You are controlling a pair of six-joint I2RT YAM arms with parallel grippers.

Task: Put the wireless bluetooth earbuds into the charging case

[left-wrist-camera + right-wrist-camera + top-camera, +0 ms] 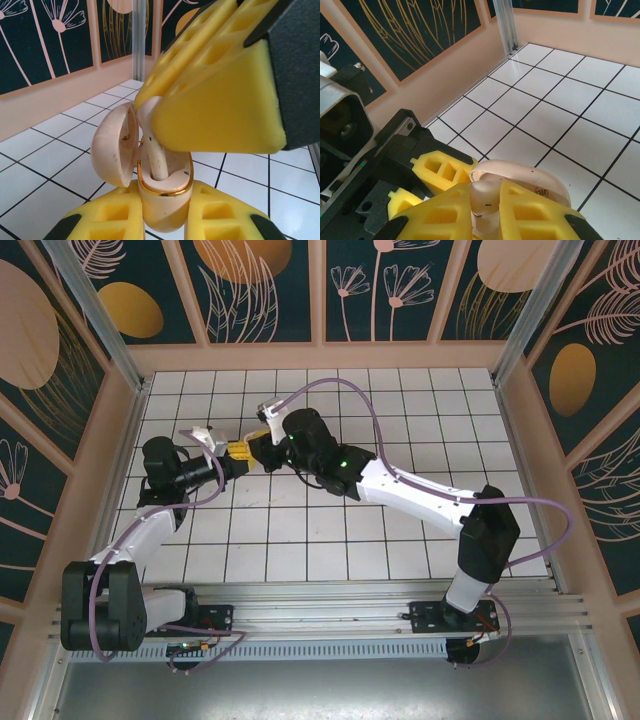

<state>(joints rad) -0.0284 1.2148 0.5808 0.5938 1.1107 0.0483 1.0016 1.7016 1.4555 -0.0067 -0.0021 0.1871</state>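
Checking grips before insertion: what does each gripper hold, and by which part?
Left gripper clamps the case by its lower body. Right gripper pinches an earbud by its upper end, stem down in the case.

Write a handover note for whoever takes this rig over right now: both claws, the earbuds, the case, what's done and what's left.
Left claw: shut on the cream, gold-rimmed plastic charging case, its lid swung open.
Right claw: shut on a whitish-pink earbud with a short stem, stem pointing down inside the case's opening.
Done: case is gripped and open, and this earbud is partly in.
Left: seat it fully, then release. I cannot tell whether the other earbud is already in the case.
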